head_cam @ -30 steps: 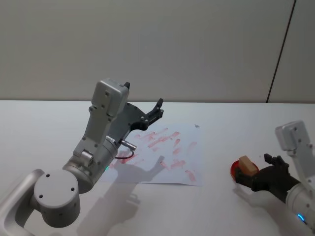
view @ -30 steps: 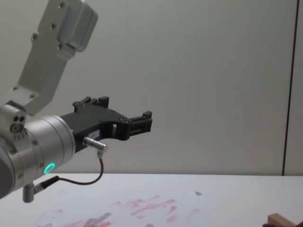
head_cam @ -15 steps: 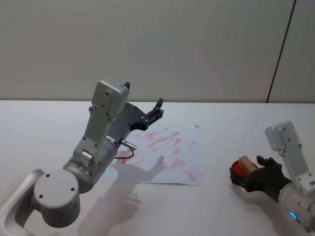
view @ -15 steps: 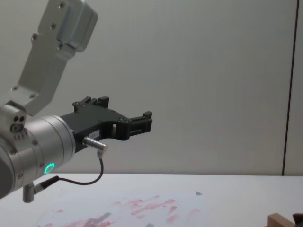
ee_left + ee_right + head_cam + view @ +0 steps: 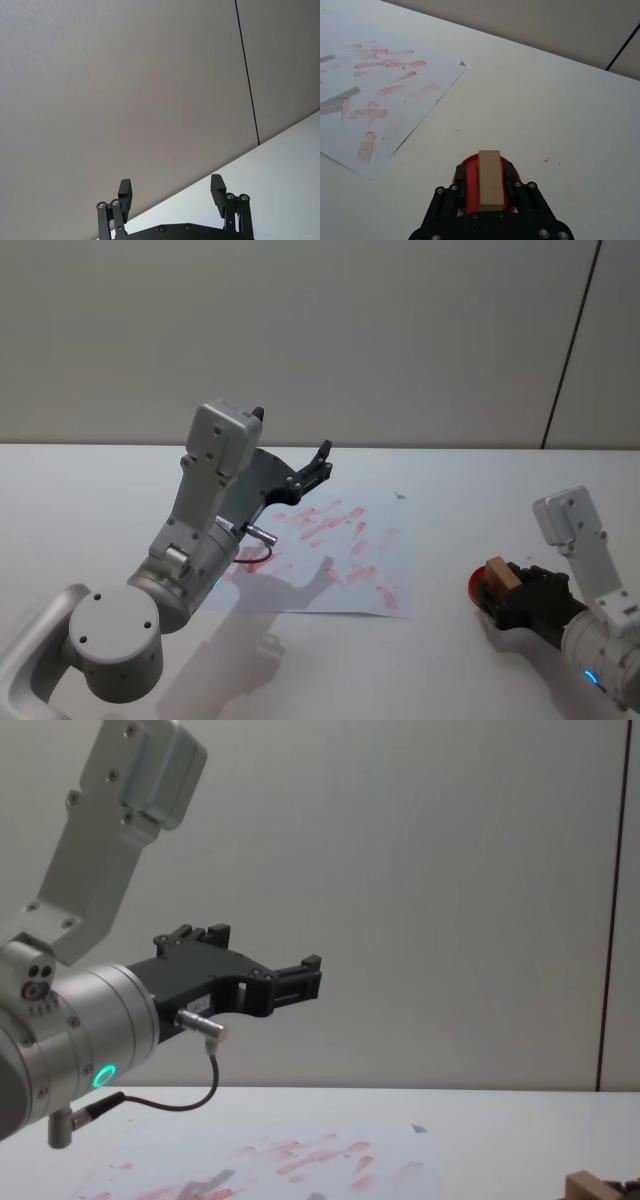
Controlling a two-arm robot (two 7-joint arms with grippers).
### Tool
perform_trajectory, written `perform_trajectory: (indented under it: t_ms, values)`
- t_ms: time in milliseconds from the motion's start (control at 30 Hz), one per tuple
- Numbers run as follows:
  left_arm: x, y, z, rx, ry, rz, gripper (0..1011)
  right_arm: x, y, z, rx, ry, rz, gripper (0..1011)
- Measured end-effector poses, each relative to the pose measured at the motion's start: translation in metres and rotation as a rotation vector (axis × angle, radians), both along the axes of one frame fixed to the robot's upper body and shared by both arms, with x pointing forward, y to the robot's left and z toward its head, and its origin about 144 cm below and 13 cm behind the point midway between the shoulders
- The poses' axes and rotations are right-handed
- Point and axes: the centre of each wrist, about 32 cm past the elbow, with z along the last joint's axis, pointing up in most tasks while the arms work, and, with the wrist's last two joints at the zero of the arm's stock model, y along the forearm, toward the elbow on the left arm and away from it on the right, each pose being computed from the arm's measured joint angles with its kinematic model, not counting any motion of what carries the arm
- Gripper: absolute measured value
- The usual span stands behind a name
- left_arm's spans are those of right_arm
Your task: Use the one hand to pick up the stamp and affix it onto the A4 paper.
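At the head view's lower right, the black two-fingered right gripper point(image 5: 485, 176) is closing on the long sides of the small light-brown wooden block stamp point(image 5: 490, 165). The stamp stands on a round red ink pad point(image 5: 471, 162) — probably inking its face. The flat white, red-smudged A4 paper point(image 5: 398, 552) lies to its left. The left gripper point(image 5: 170, 192) idles raised over the paper, fingers wide apart.

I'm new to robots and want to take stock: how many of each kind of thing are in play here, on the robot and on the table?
End effectors: 2, the left end effector raised and open, the right end effector closing on the stamp
Wooden stamp: 1
Red round pad under the stamp: 1
Sheet of paper with red prints: 1
Total: 5
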Motion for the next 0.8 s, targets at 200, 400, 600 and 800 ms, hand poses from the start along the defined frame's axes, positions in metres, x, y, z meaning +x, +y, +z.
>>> perform_trajectory:
  t_ms: [200,400,600,800]
  values:
    - [0.0,0.0,0.0,0.0,0.0,0.0,1002,0.0005,0.0003,-0.0003,-0.001,0.001,0.0,281]
    - [0.0,0.0,0.0,0.0,0.0,0.0,1003,0.0008,0.0006,-0.0005,-0.002,0.002,0.001,220]
    - [0.0,0.0,0.0,0.0,0.0,0.0,1002,0.0011,0.0005,-0.0004,-0.003,-0.009,-0.001,220]
    - [0.0,0.0,0.0,0.0,0.0,0.0,1003,0.0025,-0.0002,0.0011,-0.001,-0.046,-0.014,220]
